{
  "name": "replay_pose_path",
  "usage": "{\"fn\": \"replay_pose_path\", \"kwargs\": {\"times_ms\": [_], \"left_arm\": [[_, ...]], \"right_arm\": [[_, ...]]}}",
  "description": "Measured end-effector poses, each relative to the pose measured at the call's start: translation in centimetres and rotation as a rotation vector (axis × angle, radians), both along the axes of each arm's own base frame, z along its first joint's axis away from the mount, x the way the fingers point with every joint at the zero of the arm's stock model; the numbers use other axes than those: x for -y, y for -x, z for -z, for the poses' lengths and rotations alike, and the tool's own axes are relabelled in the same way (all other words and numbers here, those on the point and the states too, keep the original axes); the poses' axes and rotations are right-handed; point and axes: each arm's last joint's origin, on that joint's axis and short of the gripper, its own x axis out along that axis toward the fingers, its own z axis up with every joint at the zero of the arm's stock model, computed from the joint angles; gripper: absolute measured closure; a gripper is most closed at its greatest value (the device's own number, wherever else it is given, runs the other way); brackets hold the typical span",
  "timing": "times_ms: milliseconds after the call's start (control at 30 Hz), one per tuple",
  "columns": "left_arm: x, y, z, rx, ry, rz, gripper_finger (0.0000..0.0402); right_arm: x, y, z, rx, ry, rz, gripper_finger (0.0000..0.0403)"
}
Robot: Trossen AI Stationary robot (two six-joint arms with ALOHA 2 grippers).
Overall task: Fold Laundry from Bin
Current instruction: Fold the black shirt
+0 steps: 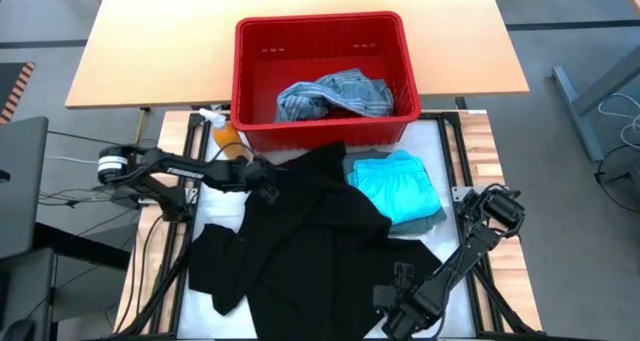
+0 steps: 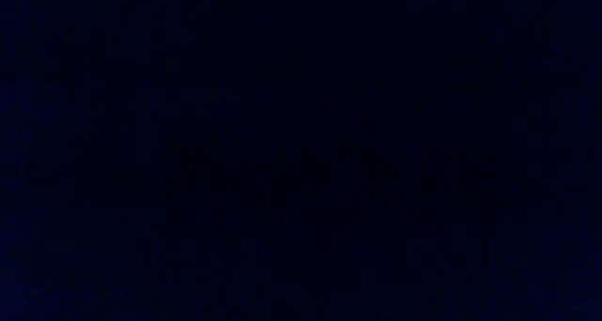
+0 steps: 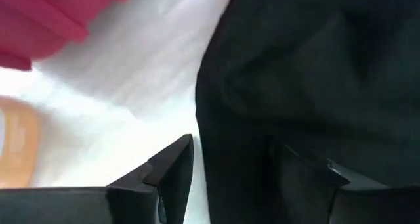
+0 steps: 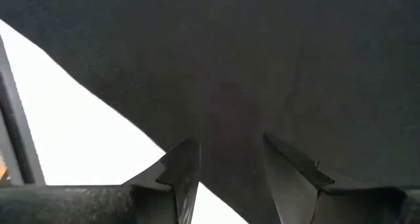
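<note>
The red rectangular plastic bin [image 1: 325, 76] with slotted walls stands at the far edge of the white work surface [image 1: 225, 211] and serves as the reference landmark. Inside the bin lies a mottled blue-grey garment [image 1: 333, 96], bunched toward the near wall.

Directly in front of the bin's near wall, a large black soft garment [image 1: 300, 241] is spread loosely over the white work surface, with its upper edge reaching almost to the bin. Beside the black garment, in front of the bin's right half, lies a folded bright turquoise garment [image 1: 397, 186]; a strip of muted grey-green fabric [image 1: 425, 221] shows beneath its near edge. An orange spray bottle [image 1: 226, 139] stands just off the bin's near-left corner.

The left gripper [image 1: 268, 181] is positioned just in front of the bin's near wall, at the far-left edge of the black garment. In the left wrist view, its fingers [image 3: 172, 166] stand apart, with the edge of the black garment [image 3: 315, 86] running between them; one finger is over the white surface, the other against the cloth. The cloth is not gripped.

The right gripper [image 1: 392, 281] is located well in front of the bin, at the near-right edge of the black garment. In the right wrist view, its fingers [image 4: 184, 165] stand apart with black fabric [image 4: 262, 60] lying between and beyond them. The fabric is not gripped.

The low view is entirely dark.
</note>
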Motion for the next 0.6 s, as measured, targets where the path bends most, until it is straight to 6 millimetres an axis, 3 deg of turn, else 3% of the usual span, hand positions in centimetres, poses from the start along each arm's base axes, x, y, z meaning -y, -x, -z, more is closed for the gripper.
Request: {"fn": "replay_pose_path", "kwargs": {"times_ms": [233,600], "left_arm": [[-0.2,-0.9,1.0,0.015,0.01,0.034,0.0215],[-0.1,-1.0,1.0,0.012,0.001,0.071,0.0304]], "right_arm": [[-0.2,-0.1,0.0,-0.008,-0.028,-0.01,0.0216],[-2.1,0.0,-0.2,0.03,-0.174,-0.096,0.0216]]}}
